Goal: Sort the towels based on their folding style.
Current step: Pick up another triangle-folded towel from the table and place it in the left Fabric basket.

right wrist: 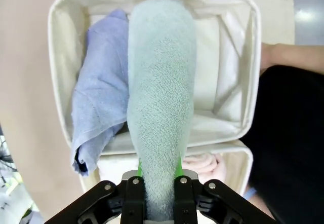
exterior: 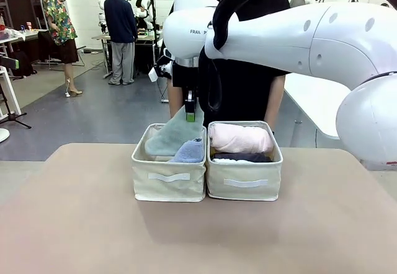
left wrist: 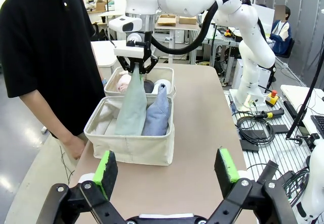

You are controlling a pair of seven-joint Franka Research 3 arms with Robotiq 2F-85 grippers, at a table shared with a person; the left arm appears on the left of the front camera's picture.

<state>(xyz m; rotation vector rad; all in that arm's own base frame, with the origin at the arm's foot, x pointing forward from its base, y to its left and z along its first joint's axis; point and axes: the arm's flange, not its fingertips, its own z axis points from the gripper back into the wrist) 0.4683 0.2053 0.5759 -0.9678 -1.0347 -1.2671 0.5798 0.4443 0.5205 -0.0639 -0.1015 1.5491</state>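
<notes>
My right gripper [exterior: 190, 114] is shut on the narrow top of the grey-green cone towel [exterior: 172, 136]. The towel's wide end rests inside the left bin [exterior: 167, 180]. The right wrist view looks down the grey-green towel [right wrist: 162, 92], with the gripper [right wrist: 159, 176] pinched on it. The light blue cone towel [right wrist: 98, 97] lies beside it in the same bin. The right bin [exterior: 244, 184] holds the pink roll [exterior: 240, 139] above a dark grey roll [exterior: 248, 157]. A white roll [left wrist: 163, 86] shows there too. My left gripper [left wrist: 167, 168] hangs open, well back from the bins.
A person in a black shirt [exterior: 245, 88] stands close behind the bins, one hand [left wrist: 76, 145] near the left bin's corner. The beige table [exterior: 74, 224] spreads wide in front of and beside the bins. My right arm [exterior: 291, 35] reaches across above them.
</notes>
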